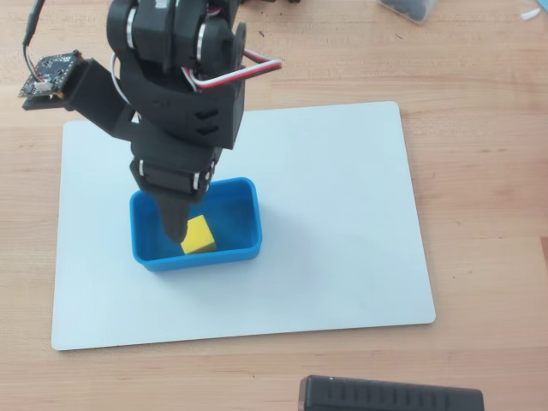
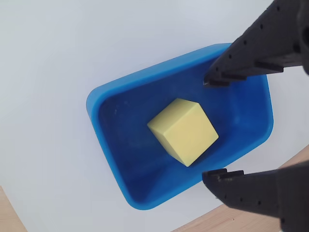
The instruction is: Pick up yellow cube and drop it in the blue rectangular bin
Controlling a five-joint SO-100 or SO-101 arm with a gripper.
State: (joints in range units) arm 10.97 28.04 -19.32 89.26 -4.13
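The yellow cube (image 1: 199,236) lies inside the blue rectangular bin (image 1: 244,224), near its front wall. In the wrist view the cube (image 2: 182,130) rests tilted on the bin's floor (image 2: 120,140). My gripper (image 1: 177,229) hangs over the left half of the bin, with its tip down beside the cube. In the wrist view the gripper (image 2: 210,128) is open. Its two black fingers (image 2: 251,53) stand well apart on either side of the cube and do not touch it.
The bin sits on a white board (image 1: 342,214) on a wooden table (image 1: 479,171). A black box (image 1: 390,396) lies at the front edge. A dark container (image 1: 411,7) is at the top right. The wrist camera board (image 1: 50,75) sticks out at the upper left.
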